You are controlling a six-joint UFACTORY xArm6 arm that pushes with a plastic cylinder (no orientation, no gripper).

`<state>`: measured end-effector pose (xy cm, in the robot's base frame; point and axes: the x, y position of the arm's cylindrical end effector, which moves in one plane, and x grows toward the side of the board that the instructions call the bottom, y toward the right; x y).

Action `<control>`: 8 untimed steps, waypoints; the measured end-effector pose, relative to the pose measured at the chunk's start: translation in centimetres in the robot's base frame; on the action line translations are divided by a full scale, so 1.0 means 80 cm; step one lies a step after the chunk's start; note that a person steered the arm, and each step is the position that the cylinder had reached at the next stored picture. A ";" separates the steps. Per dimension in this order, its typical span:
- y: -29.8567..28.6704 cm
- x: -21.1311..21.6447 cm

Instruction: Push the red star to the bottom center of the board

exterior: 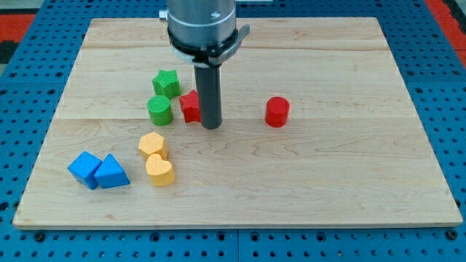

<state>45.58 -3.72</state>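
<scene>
Pale wooden tabletop [306,182] lies on a blue pegboard, and the small red star-shaped block [190,106] sits left of its centre, in the upper half. No pincer shows on this arm, so nothing can be said of how one stands. My tip [210,126] rests on the wood just beside the star's right side, and the dark rod hides that side, so I cannot tell whether they touch.

Just to the star's left stands a green round block [159,110], with a green star-like block [166,84] above it. Well to the right is a red cylinder [277,112]. Toward the lower left lie two yellow blocks [153,145] [159,171], touching; one is a hexagon, the other a heart. Near the left edge sit a blue cube-like block [85,169] and a blue triangular block [111,173], touching.

Below the star, the wood runs bare to the bottom edge, right of the yellow pair.
</scene>
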 end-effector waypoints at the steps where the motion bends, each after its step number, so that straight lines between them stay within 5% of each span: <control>1: 0.025 -0.075; 2: -0.016 -0.106; 4: -0.064 -0.032; 5: -0.038 0.020; 7: 0.007 -0.054; 8: 0.041 -0.002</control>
<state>45.40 -0.45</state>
